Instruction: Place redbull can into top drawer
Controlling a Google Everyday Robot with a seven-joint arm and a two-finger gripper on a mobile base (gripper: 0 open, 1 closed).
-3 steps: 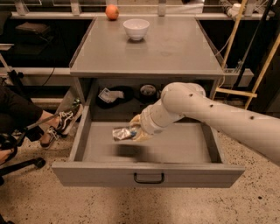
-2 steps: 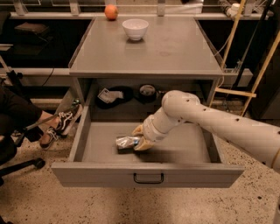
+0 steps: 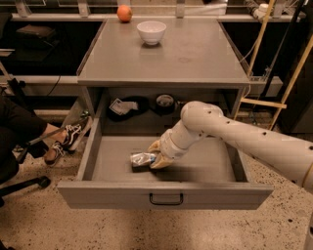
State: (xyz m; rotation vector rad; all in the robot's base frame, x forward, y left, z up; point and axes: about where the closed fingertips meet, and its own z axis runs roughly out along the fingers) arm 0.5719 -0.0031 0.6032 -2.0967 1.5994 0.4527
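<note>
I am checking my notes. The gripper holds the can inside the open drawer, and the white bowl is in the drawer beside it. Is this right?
Not quite. The bowl stands on the tabletop, not in the drawer, as the camera view shows. The gripper is letting go of the can inside the open drawer.

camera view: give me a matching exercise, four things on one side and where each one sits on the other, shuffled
Things
1. redbull can
2. white bowl
3. orange fruit
4. tool

Places
a. back left edge of the cabinet top
b. down inside the open top drawer, opening at the redbull can's right end
c. lying on its side in the top drawer, left of centre
d. on the cabinet top, right of the orange fruit

Pairs: 1-c, 2-d, 3-a, 4-b
</note>
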